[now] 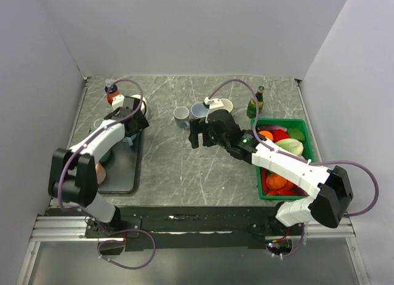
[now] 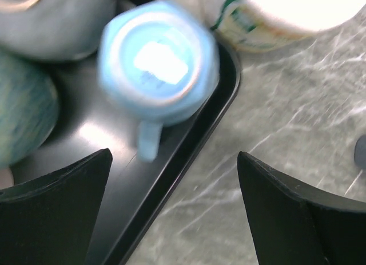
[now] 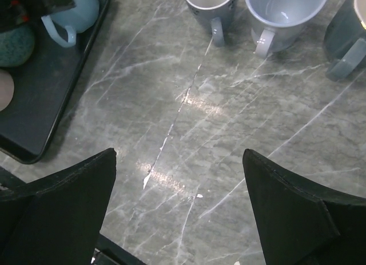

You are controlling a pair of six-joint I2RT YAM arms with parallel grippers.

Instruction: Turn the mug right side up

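A light blue mug (image 2: 160, 62) stands upside down on the black tray (image 2: 191, 142), its base with a white sticker facing up and its handle (image 2: 148, 140) pointing toward my fingers. My left gripper (image 2: 174, 162) hovers above it, open and empty, straddling the tray's right rim; in the top view the left gripper (image 1: 132, 126) covers most of the mug. The mug also shows in the right wrist view (image 3: 77, 13). My right gripper (image 1: 197, 134) is open and empty over bare table (image 3: 180, 156), near the upright mugs.
Upright mugs (image 3: 210, 4), (image 3: 283, 13) and a dark one (image 3: 346, 33) stand mid-table. The tray also holds a teal object (image 2: 23, 105) and a grey bowl (image 2: 51, 19). A white container (image 2: 274, 19) sits beside the tray. A green basket (image 1: 308, 151) and a bottle (image 1: 254, 105) stand at the right.
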